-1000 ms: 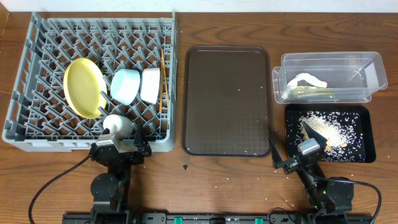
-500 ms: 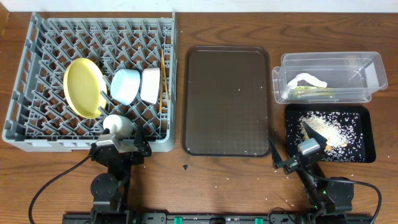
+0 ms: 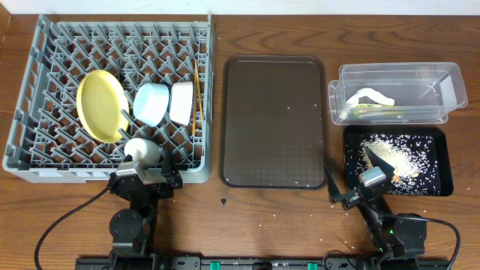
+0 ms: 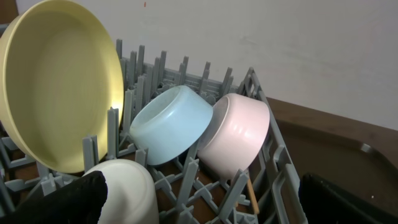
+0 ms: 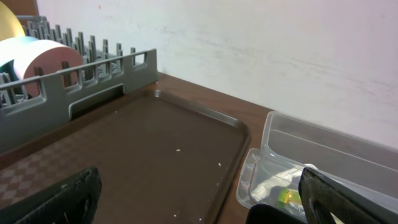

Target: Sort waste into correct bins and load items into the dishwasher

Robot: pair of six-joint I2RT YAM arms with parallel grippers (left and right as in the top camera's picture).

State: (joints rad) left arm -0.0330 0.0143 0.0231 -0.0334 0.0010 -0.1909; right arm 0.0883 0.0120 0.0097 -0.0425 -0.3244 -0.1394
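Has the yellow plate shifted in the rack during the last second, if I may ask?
No. The yellow plate stands at the same pegs of the grey rack, beside the light blue bowl.

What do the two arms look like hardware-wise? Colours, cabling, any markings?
The left arm and right arm match: black bodies, a silver-grey block at each wrist, and a round black base. A thin black cable loops away from each base. The jaws are matte black with rounded tips. No markings are legible.

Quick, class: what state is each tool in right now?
Left tool: open, holding nothing.
Right tool: open, holding nothing.
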